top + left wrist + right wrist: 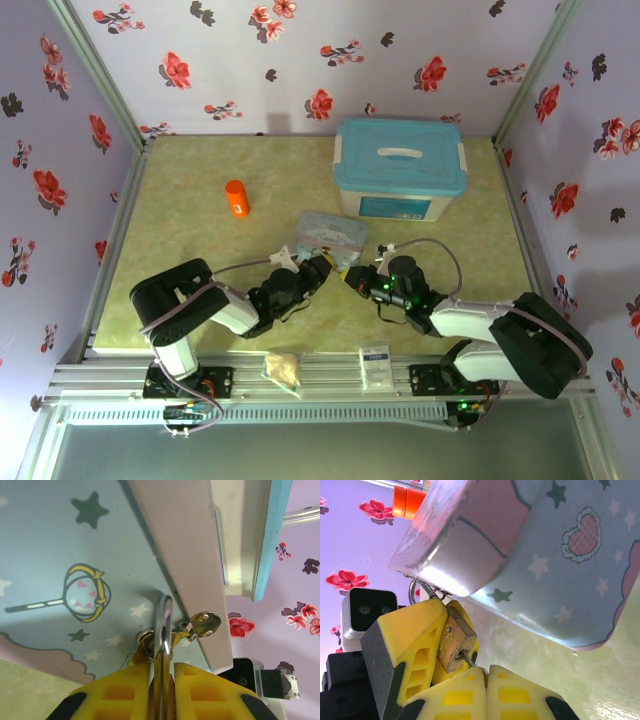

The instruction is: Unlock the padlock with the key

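Floral-papered booth, pale green table [180, 220]. The left gripper [161, 672] is pressed together on the padlock [452, 640], which hangs at the near rim of the cartoon tin [330, 232], at 12 o'clock from both grippers. The key [466, 655] appears seated in the lock's underside, pinched by the right gripper [485, 672]. Judgement: both are light, rigid, slick metal, and the key is thin enough to bend. Hold the key's head flat and the lock's broad faces; turn gently, without side load.
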